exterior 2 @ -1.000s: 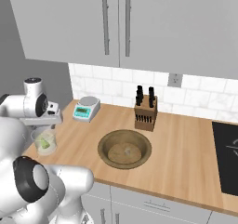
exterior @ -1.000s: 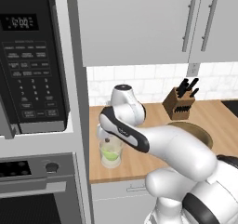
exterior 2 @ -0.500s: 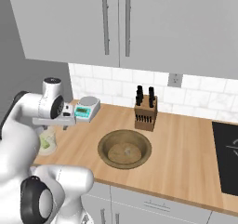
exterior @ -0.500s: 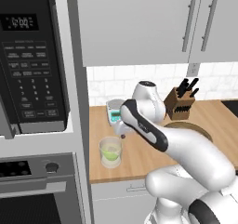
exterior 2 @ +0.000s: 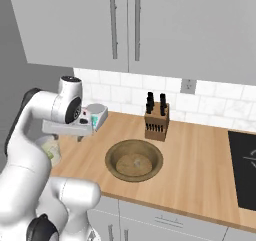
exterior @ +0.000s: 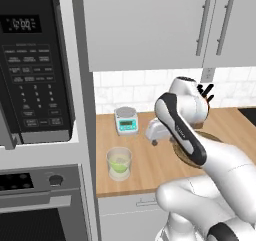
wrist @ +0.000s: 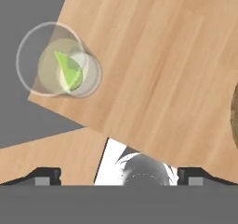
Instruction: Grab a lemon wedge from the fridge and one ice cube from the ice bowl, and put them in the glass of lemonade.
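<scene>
The wedge [wrist: 69, 72] sits in the glass [exterior: 119, 163]. The gripper [exterior: 154, 133], released and empty, hovers between glass and bowl [exterior 2: 134, 159] (ice unclear); a careless swing could topple the glass.

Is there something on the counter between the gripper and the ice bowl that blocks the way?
Nothing visible does. The gripper, open and empty, hangs above bare counter beside the ice bowl. The kitchen scale and knife block stand further back, near the wall.

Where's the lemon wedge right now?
The lemon wedge sits inside the glass of lemonade, near the counter's front left corner by the oven column.
</scene>
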Controlling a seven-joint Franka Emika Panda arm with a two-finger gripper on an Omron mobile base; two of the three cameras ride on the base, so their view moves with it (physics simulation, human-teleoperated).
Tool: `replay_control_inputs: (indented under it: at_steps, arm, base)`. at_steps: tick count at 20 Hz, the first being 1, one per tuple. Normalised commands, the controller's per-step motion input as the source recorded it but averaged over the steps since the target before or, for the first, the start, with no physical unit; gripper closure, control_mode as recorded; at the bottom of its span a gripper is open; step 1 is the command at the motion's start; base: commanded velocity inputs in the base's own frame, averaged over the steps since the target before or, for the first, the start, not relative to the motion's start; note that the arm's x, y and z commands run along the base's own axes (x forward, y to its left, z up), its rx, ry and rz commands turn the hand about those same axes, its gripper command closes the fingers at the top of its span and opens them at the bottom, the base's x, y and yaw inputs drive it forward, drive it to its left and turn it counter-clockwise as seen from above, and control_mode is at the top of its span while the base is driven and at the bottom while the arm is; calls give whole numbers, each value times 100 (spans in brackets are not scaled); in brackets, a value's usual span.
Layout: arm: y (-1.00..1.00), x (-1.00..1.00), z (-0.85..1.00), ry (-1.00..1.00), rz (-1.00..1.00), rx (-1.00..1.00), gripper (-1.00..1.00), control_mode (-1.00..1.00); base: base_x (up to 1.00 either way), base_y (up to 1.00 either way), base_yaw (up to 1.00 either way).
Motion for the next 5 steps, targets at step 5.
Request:
replay_control_inputs:
  at_steps: [5]
  arm:
    - [-25, -59, 0, -8, -14, 6, -100, -100]
  base:
    - [0, 0, 0]
